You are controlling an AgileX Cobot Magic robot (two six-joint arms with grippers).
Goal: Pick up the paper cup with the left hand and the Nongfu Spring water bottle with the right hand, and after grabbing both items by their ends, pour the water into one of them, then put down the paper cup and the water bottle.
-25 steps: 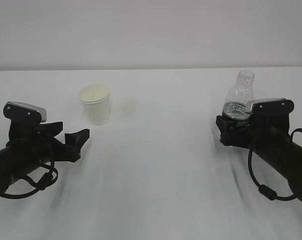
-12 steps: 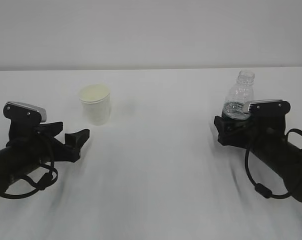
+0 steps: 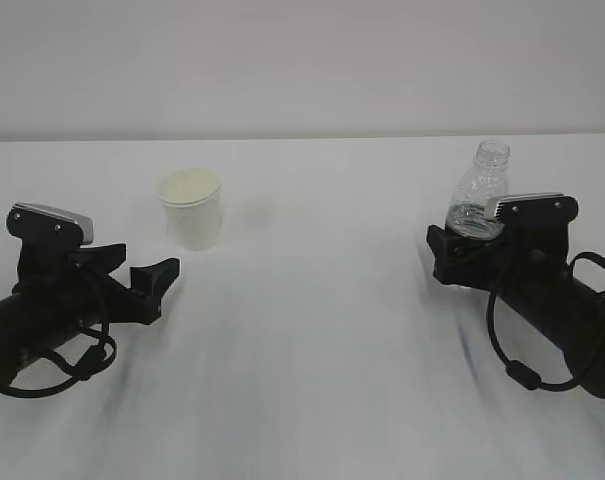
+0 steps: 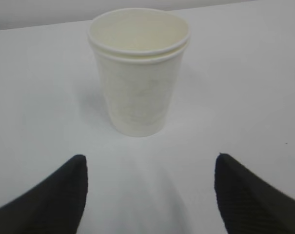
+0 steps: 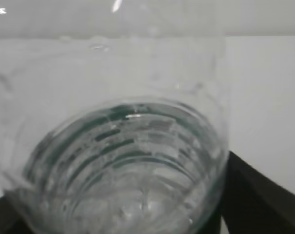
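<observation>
The paper cup (image 3: 191, 208) sits upright on the white worktop (image 3: 312, 300), left of centre, with the left hand (image 3: 147, 275) a little short of it, fingers (image 4: 54, 195) spread wide and empty. Over on the right the Nongfu Spring water bottle (image 3: 476, 190) stands upright (no cap) between the right hand (image 3: 450, 250) fingers (image 5: 257, 195); can't tell if they're actually squeezing it.
</observation>
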